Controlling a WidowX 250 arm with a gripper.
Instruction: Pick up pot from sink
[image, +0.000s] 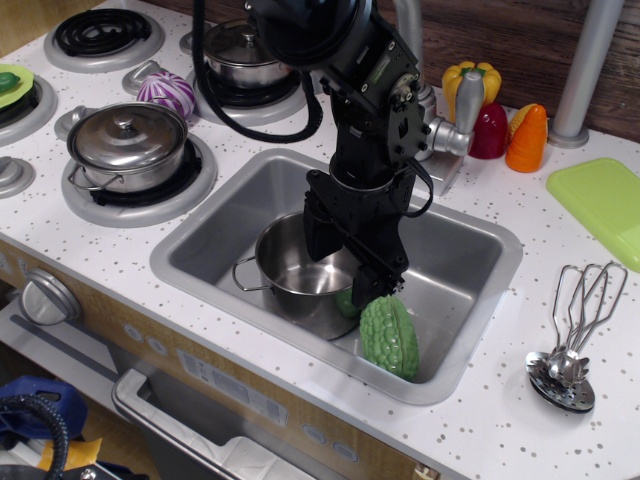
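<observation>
Within the sink (470, 262), the pot (300, 275) stands upright with the gripper (345, 262) lowered over its right rim, jaw spacing not discernible; risk: thin rolled rim slipping on lift, or bumping the green bumpy vegetable (392, 338) just beside.

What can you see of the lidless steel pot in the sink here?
The shiny lidless stainless-steel pot stands upright in the grey metal sink basin, towards its left front. It looks empty, with a rolled rim and a thin wire loop handle on its left side. The black robot tool reaches down over its right rim, hiding that side; whether it grips the rim cannot be told. A bumpy green toy vegetable stands close by its right side.
</observation>
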